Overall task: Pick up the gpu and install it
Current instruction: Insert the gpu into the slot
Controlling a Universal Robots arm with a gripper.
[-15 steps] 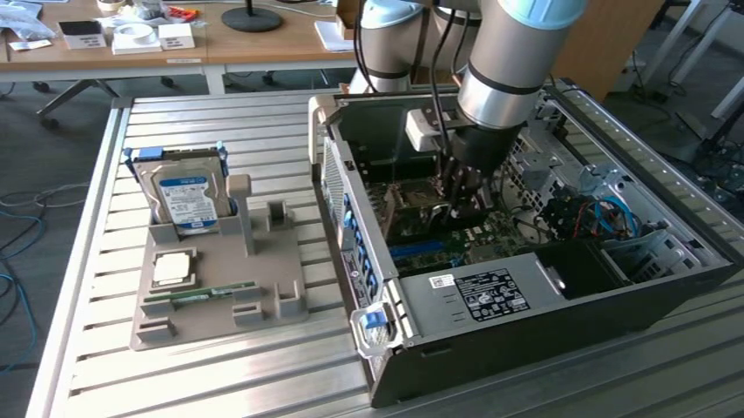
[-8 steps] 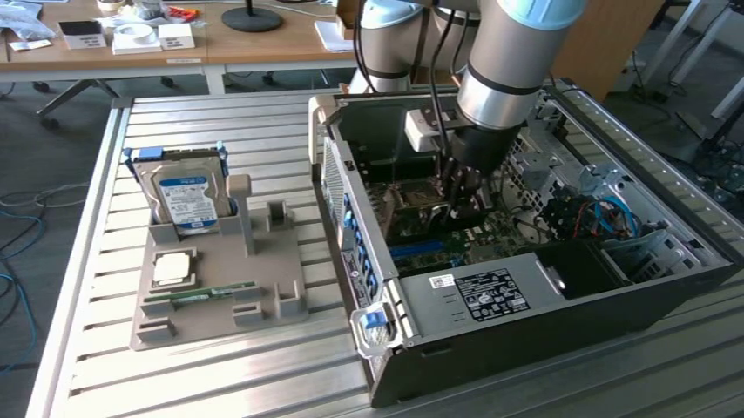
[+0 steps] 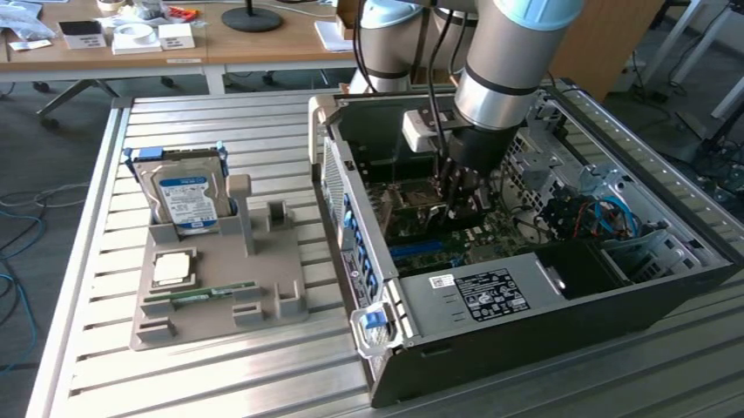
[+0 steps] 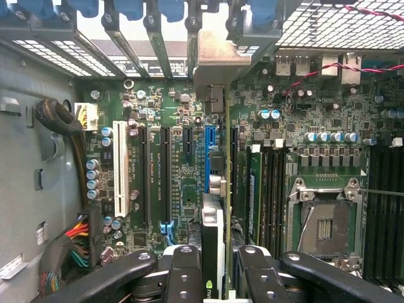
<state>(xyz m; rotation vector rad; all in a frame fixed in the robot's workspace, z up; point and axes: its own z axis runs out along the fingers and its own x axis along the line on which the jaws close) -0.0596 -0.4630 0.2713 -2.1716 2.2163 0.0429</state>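
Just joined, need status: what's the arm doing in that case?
The arm's gripper reaches into the open PC case, clamped on the gpu, held edge-on over the motherboard expansion slots, bracket toward the rear openings. Whether it's seated can't be told. The hard drive stands in the grey holder outside.

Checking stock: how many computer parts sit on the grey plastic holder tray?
3: a boxy hard drive with blue-white label standing at the far end, a square silvery processor chip mid-tray, a slim green memory stick lying nearer. None seems hidden.

One gpu (image 4: 213, 249), one hard drive (image 3: 186, 198)
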